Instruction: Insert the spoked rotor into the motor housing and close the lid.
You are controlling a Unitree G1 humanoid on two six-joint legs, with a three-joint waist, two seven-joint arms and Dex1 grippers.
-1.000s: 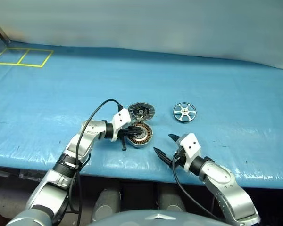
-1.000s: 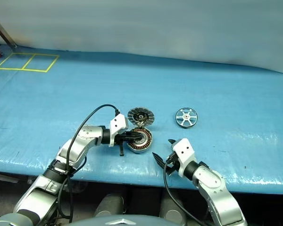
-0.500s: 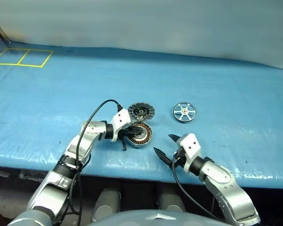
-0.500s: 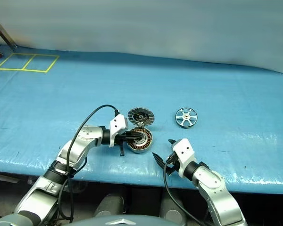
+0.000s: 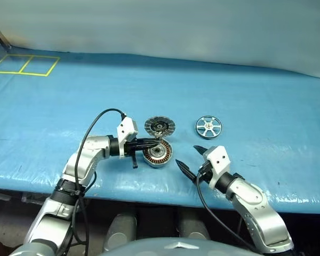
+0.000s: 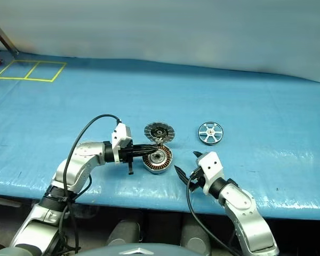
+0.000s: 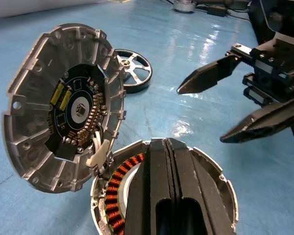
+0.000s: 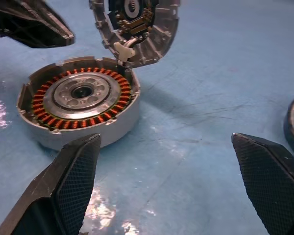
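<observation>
The motor housing (image 5: 157, 155) lies on the blue table with its copper windings (image 8: 49, 120) showing. Its lid (image 5: 159, 126) stands raised on the hinge at the far side, dark centre facing me. My left gripper (image 5: 152, 142) is shut with nothing in it, reaching in from the left, its fingertips (image 7: 167, 147) over the housing's rim (image 7: 221, 186). The spoked rotor (image 5: 208, 127) lies flat to the right of the lid. My right gripper (image 5: 186, 156) hangs open and empty just right of the housing, nearer the table's front edge; its fingers (image 8: 78, 166) point toward the housing.
A blue sheet covers the table (image 5: 256, 96), whose front edge runs just behind my grippers. Yellow tape squares (image 5: 24, 64) mark the far left corner. A black cable (image 5: 96, 125) loops over my left wrist.
My left arm has lifted a little, so its shut fingers now cover less of the housing. The right gripper has edged forward, still open.
</observation>
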